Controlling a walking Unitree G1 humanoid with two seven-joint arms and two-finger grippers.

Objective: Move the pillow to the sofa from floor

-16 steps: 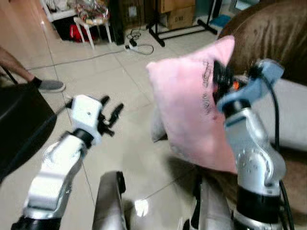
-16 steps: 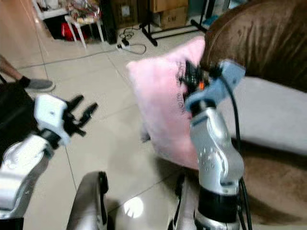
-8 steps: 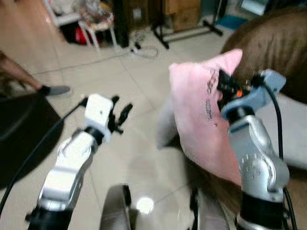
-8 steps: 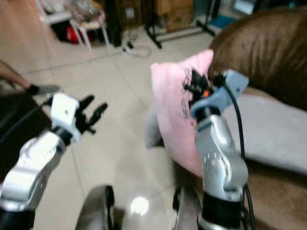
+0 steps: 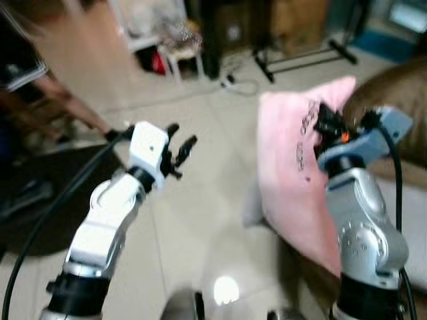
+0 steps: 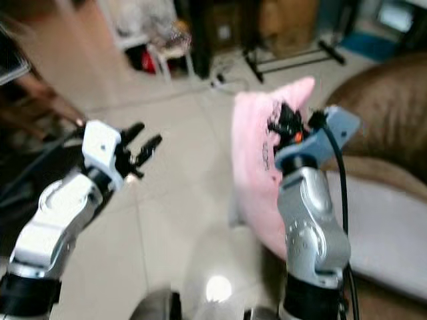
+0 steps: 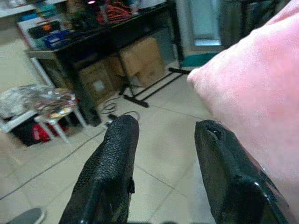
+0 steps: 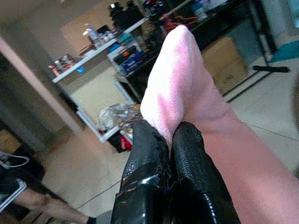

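A pink pillow [image 5: 293,173] hangs upright in the air at about 3 o'clock in the head view, lifted off the tiled floor [image 5: 200,200], its upper corner pinched in the right gripper [image 8: 166,140]. The wrist camera shows the two black fingers [image 8: 145,154] pressed tight together with a fold of the pink fabric caught between them. Dark lettering runs down the pillow's face, too blurred to read. Directly behind the pillow, toward 2 and 3 o'clock, rises the brown sofa [image 6: 387,113] with a pale grey seat cushion [image 6: 387,227] below it at 4 o'clock; the pillow's lower edge hangs just in front of that seat.

The left gripper [image 5: 179,148] is raised at 10 o'clock, well apart from the pillow, holding nothing. Its fingers [image 7: 112,168] are spread with a clear gap, and through that gap the floor and the pillow's edge can be seen.

At 12 o'clock, across the room, stand a small white stool [image 5: 180,57] carrying a crinkled bundle, cardboard boxes [image 7: 140,60] under a dark table [image 7: 98,39], and the black feet of a stand [image 5: 300,60], with a cable [image 5: 240,83] trailing on the tiles. A person's leg [image 5: 73,110] enters at 9 o'clock. The head views are softened by blur.
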